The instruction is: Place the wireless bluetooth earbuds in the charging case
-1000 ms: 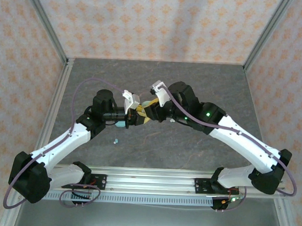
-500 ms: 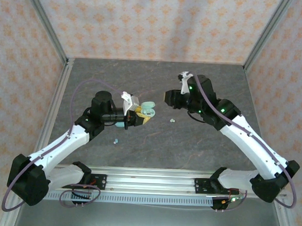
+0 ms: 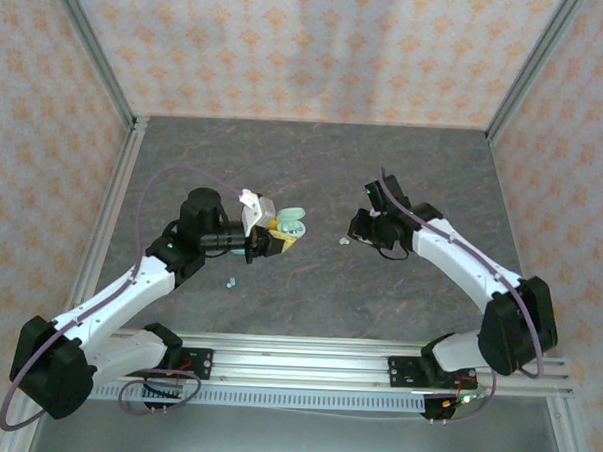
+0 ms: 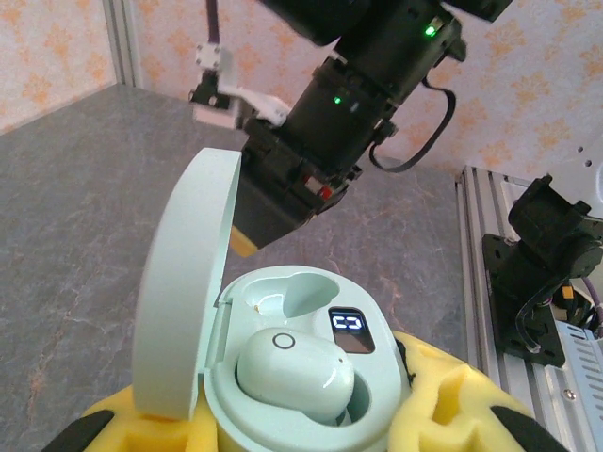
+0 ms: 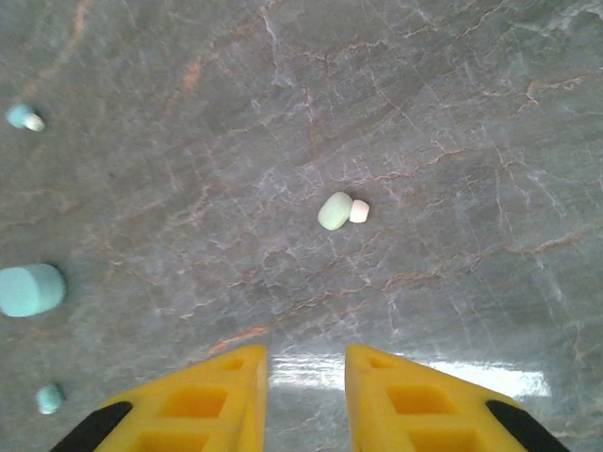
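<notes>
My left claw (image 4: pixel 292 428) clamped on open mint charging case (image 4: pixel 184 301), lit display (image 4: pixel 350 331) glyph unclear; right claw (image 5: pixel 306 386) apart, mint earbud (image 5: pixel 334 210) ahead

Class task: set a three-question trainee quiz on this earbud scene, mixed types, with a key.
1. True or false: both wells of the pale mint oval plastic charging case in the left gripper hold earbuds.
2. What lies on the grey stone table ahead of the right gripper? A) small pale mint plastic earbud B) red cap C) coin
3. Fill in: the case's lid stands ____.
Key: 1 false; 2 A; 3 open.
</notes>
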`<move>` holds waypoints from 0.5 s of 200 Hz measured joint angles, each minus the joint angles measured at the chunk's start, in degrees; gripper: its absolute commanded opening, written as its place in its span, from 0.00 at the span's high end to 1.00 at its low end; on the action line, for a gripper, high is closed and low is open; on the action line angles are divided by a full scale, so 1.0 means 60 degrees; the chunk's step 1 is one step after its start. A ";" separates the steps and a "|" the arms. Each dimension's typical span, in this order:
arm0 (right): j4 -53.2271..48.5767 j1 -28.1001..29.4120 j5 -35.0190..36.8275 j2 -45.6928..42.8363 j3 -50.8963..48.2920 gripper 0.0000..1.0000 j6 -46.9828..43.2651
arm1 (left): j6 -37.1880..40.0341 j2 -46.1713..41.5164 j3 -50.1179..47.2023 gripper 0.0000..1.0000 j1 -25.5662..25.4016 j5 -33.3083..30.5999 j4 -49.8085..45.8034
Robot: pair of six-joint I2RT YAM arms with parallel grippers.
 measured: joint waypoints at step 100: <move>0.0499 -0.1045 -0.0557 0.4568 0.1960 0.88 -0.1213 | -0.0004 0.0000 -0.0036 0.91 -0.0117 -0.0226 -0.0084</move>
